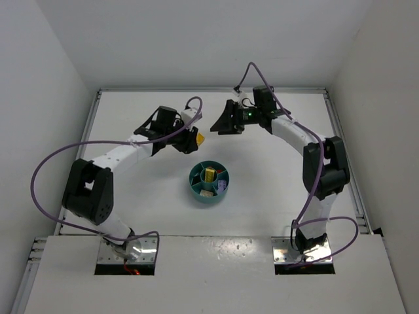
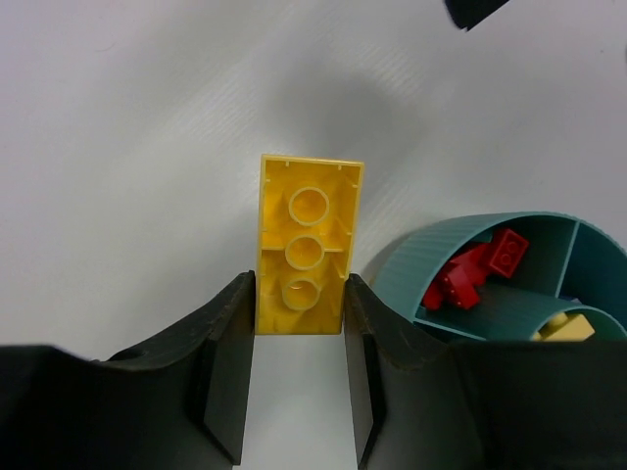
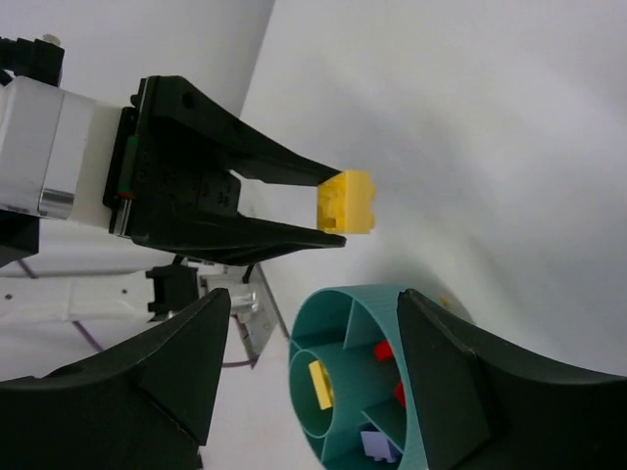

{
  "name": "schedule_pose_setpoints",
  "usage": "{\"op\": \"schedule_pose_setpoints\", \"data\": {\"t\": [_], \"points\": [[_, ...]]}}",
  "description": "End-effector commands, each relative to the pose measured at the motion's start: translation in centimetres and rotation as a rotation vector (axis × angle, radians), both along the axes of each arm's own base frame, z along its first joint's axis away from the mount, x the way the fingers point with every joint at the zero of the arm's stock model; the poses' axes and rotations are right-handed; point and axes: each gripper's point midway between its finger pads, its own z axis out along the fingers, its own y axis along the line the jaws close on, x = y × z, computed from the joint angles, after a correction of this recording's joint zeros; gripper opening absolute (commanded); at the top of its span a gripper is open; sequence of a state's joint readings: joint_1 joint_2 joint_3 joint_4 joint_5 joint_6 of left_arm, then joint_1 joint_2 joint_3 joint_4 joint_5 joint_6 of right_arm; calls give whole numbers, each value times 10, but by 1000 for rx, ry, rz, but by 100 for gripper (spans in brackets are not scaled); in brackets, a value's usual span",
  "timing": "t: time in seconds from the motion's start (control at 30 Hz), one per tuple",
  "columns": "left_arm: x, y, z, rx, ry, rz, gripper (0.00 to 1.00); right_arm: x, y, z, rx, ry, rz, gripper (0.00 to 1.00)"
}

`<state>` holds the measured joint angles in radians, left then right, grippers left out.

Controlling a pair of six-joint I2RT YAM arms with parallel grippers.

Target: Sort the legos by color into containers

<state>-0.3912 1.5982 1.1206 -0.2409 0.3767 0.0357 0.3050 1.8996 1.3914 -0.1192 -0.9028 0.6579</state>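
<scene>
Left gripper: pinched on a yellow brick, whose lower end is clamped between the two black fingers; the brick's hollow underside with three round tubes is turned toward the left wrist camera. In the overhead view this gripper is seen left of centre, above and left of the dish, with the yellow brick showing at its tip.

Right gripper: jaws spread wide, nothing seen between them. In the overhead view it is placed right of centre in the upper half, pointing toward the left gripper, the two tips near each other but apart.

Yellow brick, right wrist view: held off the table at the tips of the left gripper, above the dish in the frame.

Teal dish: resting on the white table at the centre of the overhead view; a round central cup ringed by divided sections.

Dish contents: red bricks piled in one outer section; a beige brick at the lower right edge of the left wrist view; a small yellow piece in the central cup; a purple brick in a lower section of the right wrist view.

Cables: purple cables looped along both arms.
</scene>
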Motion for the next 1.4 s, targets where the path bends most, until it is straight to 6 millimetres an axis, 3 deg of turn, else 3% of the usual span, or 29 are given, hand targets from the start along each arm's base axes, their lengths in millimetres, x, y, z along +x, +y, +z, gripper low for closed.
{"op": "schedule_pose_setpoints", "data": {"t": [0.0,0.27,0.63,0.73,0.9,1.13,1.17,1.23,1.3,1.37], "points": [[-9,-13,32,-54,-69,-37,22,-8,9,13,74,-9,59,71],[-22,-28,49,-68,-108,-78,22,-18,9,-6,46,44,50,71],[-36,-48,53,-49,-135,-136,22,-27,16,1,67,24,97,71],[-37,-50,53,-44,-138,-138,22,-30,16,-1,71,29,105,66],[-37,-53,57,-43,-149,-138,22,-46,20,-4,76,37,143,47],[-35,-53,58,-42,-160,-131,23,-50,17,-8,59,8,163,20],[-35,-53,58,-42,-160,-131,25,-49,17,-2,60,-15,168,15],[-33,-52,58,-37,-162,-123,41,-43,15,-4,19,-62,160,3],[-35,-48,56,-20,-147,-113,54,-36,12,4,-17,-123,143,0],[-38,-46,52,-3,-131,-119,59,-33,6,5,-44,-159,139,0]]}}
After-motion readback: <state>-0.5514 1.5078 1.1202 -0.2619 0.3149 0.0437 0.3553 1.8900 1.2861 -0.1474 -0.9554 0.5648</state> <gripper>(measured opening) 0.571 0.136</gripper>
